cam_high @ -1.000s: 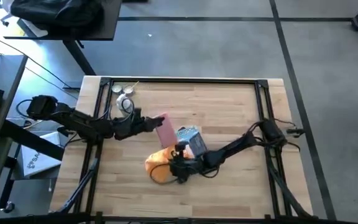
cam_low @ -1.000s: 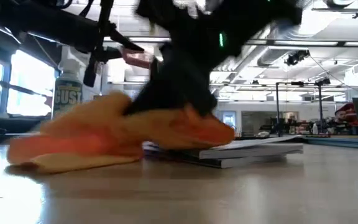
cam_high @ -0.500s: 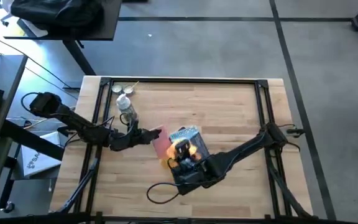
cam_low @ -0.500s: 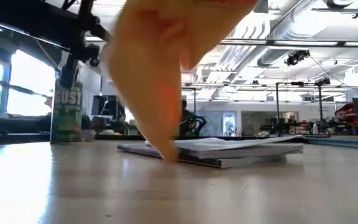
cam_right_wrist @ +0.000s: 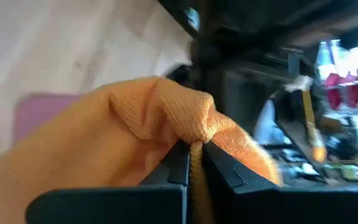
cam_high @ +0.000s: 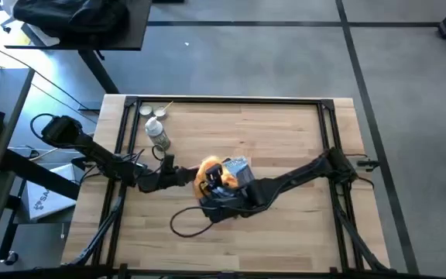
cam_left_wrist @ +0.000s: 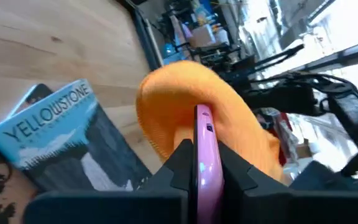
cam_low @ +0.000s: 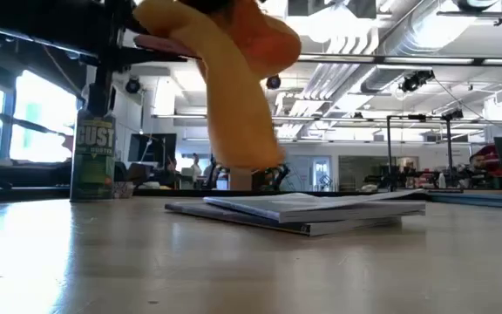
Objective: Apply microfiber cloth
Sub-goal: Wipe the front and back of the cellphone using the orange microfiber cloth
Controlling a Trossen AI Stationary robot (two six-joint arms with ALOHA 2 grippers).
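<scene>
Above table centre | right gripper [cam_right_wrist: 191, 163] clamps microfiber cloth [cam_low: 234, 96]; hangs lengthwise down | left gripper [cam_left_wrist: 202, 163] clamps pink phone [cam_left_wrist: 205, 149]

"YELLOWSTONE" is printed in white across the blue booklet [cam_left_wrist: 55, 146]. "DUST" is read in pale letters on the green can [cam_low: 93, 157].

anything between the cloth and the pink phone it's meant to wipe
Nothing visible does. The right hand is shut on the microfiber cloth, lifted off the table, and the left hand grips the pink phone on edge. In the left wrist view the cloth sits right against the phone, no gap showing. The Yellowstone booklet lies below, on the table.
</scene>
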